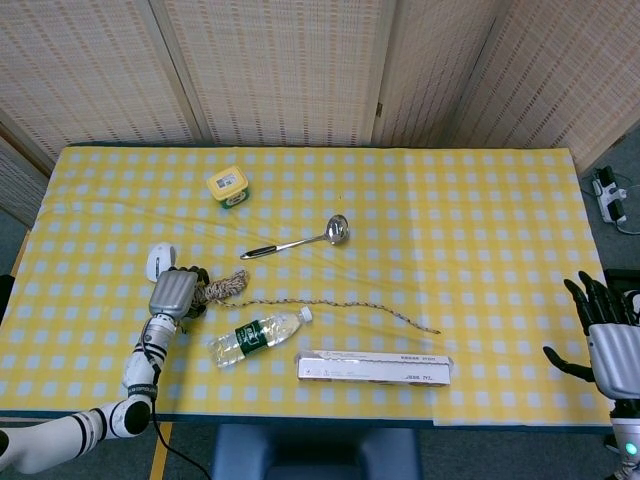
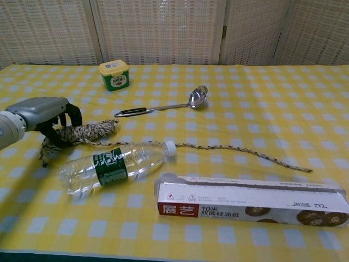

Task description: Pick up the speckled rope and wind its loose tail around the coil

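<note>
"展艺", "10米" on box (image 2: 252,203)

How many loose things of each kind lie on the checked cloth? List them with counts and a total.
Rope, held at its coil by the left robot hand: 1
Water bottle: 1
Ladle: 1
Baking paper box: 1
Yellow-lidded tub: 1
Computer mouse: 1
Total: 6
</note>
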`<state>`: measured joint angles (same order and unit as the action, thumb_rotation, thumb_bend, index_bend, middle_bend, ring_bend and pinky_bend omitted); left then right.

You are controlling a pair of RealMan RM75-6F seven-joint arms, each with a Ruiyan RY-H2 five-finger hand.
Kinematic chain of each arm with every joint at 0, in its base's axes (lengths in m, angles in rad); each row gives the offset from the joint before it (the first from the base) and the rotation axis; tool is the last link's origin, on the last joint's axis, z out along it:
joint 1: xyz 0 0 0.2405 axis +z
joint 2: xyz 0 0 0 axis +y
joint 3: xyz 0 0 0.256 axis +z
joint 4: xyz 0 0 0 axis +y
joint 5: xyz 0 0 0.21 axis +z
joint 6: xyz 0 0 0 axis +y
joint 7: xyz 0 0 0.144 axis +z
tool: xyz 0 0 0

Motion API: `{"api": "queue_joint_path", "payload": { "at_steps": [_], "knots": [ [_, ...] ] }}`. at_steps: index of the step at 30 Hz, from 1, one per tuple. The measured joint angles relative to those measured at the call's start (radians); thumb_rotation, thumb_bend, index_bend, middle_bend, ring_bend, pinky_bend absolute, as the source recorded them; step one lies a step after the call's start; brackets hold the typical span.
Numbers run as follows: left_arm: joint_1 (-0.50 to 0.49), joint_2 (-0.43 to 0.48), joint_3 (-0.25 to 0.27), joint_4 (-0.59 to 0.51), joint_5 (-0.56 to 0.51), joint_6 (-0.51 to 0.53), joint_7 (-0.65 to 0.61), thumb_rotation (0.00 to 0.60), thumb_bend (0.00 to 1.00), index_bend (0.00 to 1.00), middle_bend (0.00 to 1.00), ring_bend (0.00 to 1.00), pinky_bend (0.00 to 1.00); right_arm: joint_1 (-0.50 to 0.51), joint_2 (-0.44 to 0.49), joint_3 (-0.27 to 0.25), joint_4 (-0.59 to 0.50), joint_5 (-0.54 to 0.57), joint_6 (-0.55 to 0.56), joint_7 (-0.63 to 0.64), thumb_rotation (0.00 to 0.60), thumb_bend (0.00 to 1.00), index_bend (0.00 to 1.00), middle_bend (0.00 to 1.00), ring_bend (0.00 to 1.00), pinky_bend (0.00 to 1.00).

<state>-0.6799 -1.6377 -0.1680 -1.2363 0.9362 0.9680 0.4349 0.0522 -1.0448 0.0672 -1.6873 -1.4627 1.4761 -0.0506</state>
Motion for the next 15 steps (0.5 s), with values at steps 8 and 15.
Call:
{"api": "queue_joint_path", "payload": {
  "at_steps": [8,15],
  "knots": [
    [0.003,0.000,0.000,0.005,0.010,-0.013,-0.022,0.600,0.37,0.48,0.45,0.44,0.42,-0.001,0.001,0.000,-0.003,0.001,0.000,-0.004,0.529,0.24,0.00,0.00,0.00,0.00],
    [0.007,-0.005,-0.002,0.019,0.036,-0.013,-0.065,0.600,0.44,0.57,0.54,0.52,0.59,-0.002,0.000,0.000,-0.004,0.002,0.001,-0.005,0.535,0.23,0.00,0.00,0.00,0.00]
  ]
}}
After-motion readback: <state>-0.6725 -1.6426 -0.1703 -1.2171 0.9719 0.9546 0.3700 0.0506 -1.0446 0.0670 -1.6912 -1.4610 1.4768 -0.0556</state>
